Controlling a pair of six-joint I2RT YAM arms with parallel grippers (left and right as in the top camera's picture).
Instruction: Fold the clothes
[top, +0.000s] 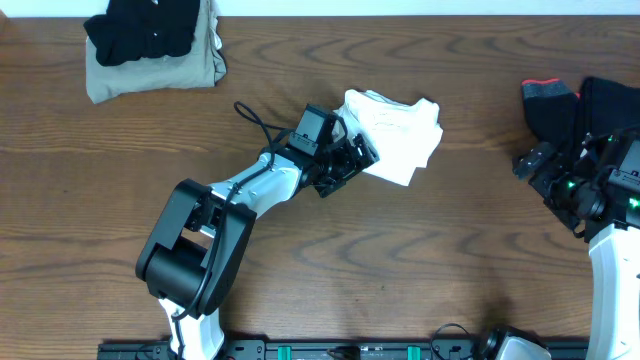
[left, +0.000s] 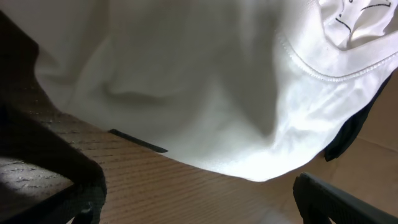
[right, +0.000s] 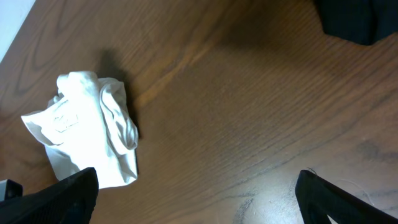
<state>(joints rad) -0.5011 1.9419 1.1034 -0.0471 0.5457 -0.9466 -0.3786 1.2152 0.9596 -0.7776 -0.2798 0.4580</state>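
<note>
Left gripper (top: 355, 158), wide open and empty, has the white shirt (top: 398, 135) just beside it at 2 o'clock; the right gripper (top: 540, 168), likewise open and empty, sits well apart.

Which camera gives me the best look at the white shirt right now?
Right wrist: almost the whole crumpled white shirt lies in clear view. Overhead, the left gripper covers its edge. Left wrist shows only close-up fabric and a collar seam.

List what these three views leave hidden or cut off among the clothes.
Overhead: left hand covers the white shirt's near edge; contact unclear.
Overhead: black garment cut by the right edge, partly under the right arm.
Overhead: khaki garment partly under a black pile.
Left wrist: shirt overfills the frame.
</note>
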